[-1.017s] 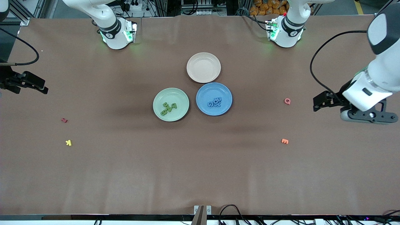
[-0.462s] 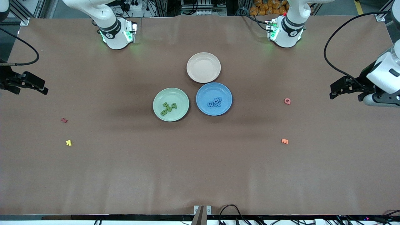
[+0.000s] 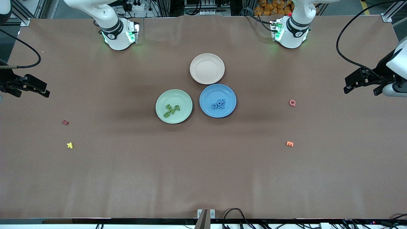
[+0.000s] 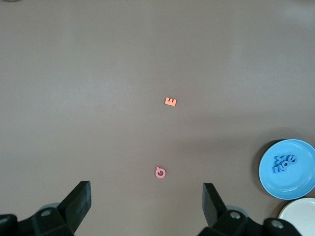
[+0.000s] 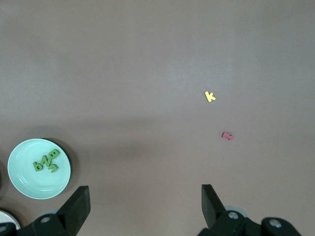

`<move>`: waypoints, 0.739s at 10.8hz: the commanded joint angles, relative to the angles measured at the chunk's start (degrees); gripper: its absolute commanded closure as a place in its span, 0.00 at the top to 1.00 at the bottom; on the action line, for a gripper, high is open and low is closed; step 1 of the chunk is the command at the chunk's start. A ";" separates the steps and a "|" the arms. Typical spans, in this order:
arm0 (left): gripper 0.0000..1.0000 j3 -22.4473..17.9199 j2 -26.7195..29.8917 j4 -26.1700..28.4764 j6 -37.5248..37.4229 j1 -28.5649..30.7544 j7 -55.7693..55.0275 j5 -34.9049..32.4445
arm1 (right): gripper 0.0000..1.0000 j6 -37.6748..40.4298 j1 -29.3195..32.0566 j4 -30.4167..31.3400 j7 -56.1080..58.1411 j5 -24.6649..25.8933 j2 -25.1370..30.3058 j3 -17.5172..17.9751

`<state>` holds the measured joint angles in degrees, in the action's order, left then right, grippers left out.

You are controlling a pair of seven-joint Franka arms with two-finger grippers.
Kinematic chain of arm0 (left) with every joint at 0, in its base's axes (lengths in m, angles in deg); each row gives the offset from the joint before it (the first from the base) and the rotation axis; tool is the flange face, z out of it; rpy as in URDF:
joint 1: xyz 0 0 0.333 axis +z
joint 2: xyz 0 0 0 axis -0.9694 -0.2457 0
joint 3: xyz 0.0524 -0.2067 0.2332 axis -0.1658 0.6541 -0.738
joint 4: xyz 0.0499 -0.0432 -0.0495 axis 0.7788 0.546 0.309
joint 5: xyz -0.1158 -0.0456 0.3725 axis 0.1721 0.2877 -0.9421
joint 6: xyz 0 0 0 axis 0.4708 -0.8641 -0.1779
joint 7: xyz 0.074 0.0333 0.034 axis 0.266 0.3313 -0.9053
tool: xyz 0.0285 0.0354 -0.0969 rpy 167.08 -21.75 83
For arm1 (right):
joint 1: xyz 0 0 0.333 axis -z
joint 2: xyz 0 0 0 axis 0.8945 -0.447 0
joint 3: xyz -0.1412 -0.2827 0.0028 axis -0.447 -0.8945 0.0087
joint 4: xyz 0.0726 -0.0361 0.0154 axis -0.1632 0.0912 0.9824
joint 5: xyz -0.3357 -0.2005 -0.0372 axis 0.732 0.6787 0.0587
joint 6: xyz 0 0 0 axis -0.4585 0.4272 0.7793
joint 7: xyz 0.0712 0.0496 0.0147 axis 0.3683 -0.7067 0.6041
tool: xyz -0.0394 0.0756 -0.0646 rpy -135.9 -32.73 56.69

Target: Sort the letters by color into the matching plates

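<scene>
The pale green plate (image 3: 183, 99) holds several green letters (image 3: 171, 110) in a small heap. Beside it, the blue plate (image 3: 208, 93) holds several blue letters (image 3: 218, 103). My left gripper (image 3: 347, 85) hangs open and empty over the left arm's end of the table. In the left wrist view its gripper (image 4: 146, 196) is above bare table, with the blue plate (image 4: 298, 181) and blue letters (image 4: 284, 163) off to one side. My right gripper (image 3: 46, 89) waits open and empty at the right arm's end. The right wrist view shows its gripper (image 5: 145, 199), the green plate (image 5: 27, 184) and the green letters (image 5: 47, 162).
An empty beige-pink plate (image 3: 207, 68) sits farther from the front camera than the two plates. A pink Q (image 3: 292, 103) and an orange E (image 3: 289, 143) lie toward the left arm's end. A red letter (image 3: 65, 122) and a yellow K (image 3: 70, 145) lie toward the right arm's end.
My left gripper has drawn back from over the table toward the edge at the left arm's end. The right arm has barely moved. Letters and plates are unchanged.
</scene>
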<state>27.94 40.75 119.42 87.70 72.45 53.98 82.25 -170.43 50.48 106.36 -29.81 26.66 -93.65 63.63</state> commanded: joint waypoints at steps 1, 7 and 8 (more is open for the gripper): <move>1.00 -0.08 0.72 0.86 -0.93 -0.01 0.56 1.44 | 1.00 -0.49 -0.57 0.29 -0.05 0.90 0.02 -0.30; 1.00 0.01 0.63 -0.02 -5.58 0.07 -7.87 0.65 | 1.00 -0.58 -1.01 0.29 -0.14 0.99 -0.15 -0.30; 1.00 -0.08 0.55 -0.02 -5.58 0.16 -7.79 0.65 | 1.00 -0.58 -1.01 0.29 -0.14 0.99 -0.15 -0.30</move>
<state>27.95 40.82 119.80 83.33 72.46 47.07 82.25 -170.59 50.09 106.36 -29.81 26.71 -94.09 63.63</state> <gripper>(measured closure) 0.000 0.000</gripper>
